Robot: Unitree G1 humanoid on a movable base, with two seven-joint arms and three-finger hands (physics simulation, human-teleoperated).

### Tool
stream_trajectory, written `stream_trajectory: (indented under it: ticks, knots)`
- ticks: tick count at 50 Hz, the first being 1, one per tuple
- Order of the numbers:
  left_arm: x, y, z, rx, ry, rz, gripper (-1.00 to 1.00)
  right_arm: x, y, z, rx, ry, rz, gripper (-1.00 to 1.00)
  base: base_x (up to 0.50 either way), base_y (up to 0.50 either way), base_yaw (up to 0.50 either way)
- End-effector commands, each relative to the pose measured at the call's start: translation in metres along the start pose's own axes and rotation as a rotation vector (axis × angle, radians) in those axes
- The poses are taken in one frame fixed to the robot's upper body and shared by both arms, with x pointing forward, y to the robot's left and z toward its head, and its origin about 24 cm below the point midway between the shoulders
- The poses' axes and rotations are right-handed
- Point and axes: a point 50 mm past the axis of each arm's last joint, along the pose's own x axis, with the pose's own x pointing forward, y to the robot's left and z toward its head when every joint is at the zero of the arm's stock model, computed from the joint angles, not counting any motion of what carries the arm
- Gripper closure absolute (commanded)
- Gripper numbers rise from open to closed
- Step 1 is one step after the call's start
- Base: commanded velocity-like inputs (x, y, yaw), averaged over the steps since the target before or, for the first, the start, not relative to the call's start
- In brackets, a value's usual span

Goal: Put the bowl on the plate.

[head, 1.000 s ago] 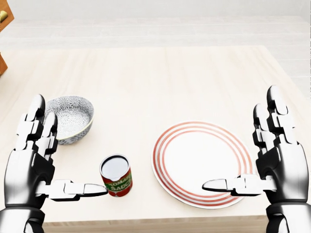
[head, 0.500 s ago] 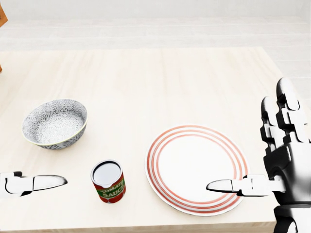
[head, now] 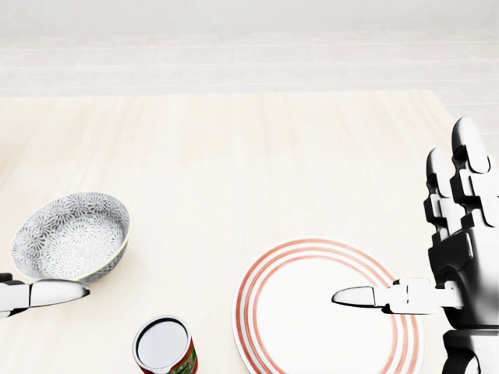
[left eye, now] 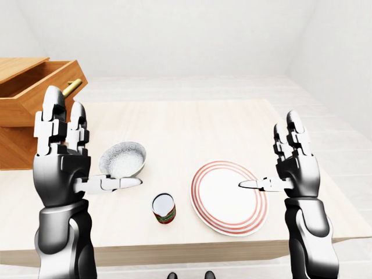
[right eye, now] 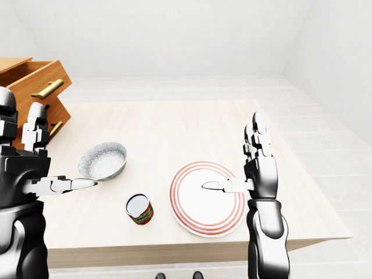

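A grey patterned bowl (left eye: 122, 160) stands upright on the pale wooden table (left eye: 192, 125), left of centre. The white plate (left eye: 228, 203) with red rings lies to its right, apart from it. My left hand (left eye: 87, 154) is open just left of the bowl, fingers upright, with its thumb (head: 47, 292) stretched under the bowl's near rim; I cannot tell whether it touches. My right hand (left eye: 270, 156) is open at the plate's right side, its thumb (head: 362, 296) reaching over the plate. Neither hand holds anything.
A tomato sauce can (left eye: 164, 208) stands upright between bowl and plate, nearer the table's bottom edge. An open wooden drawer unit (left eye: 29, 87) with a brass handle (left eye: 72, 87) sits on the table's left side.
The head view has shifted: bowl, can and plate slid down the picture, and the bowl leftwards. My left hand went out to the left edge, leaving only its thumb in view. The right hand stayed open.
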Motion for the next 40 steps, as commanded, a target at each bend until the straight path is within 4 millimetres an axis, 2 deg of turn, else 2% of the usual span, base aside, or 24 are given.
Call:
stream_trajectory:
  ticks: [1,6,14,40]
  knots:
    - [-0.001,-0.002,-0.003,0.009,0.015,-0.024,-1.00,0.001,0.001,0.003,-0.009,-0.012,0.000,-1.00,0.00,0.00,0.00]
    - [0.000,0.000,-0.003,0.010,0.016,-0.021,-1.00,0.001,0.002,0.004,0.006,-0.018,0.020,-1.00,0.00,0.00,0.00]
    - [-0.001,0.001,-0.005,0.010,0.024,-0.019,-1.00,0.000,0.003,0.001,0.003,-0.003,0.020,-1.00,0.00,-0.34,0.00]
    - [0.000,0.002,-0.009,0.018,0.042,-0.016,-1.00,-0.001,0.004,-0.006,-0.008,0.029,0.026,-1.00,0.02,0.00,0.00]
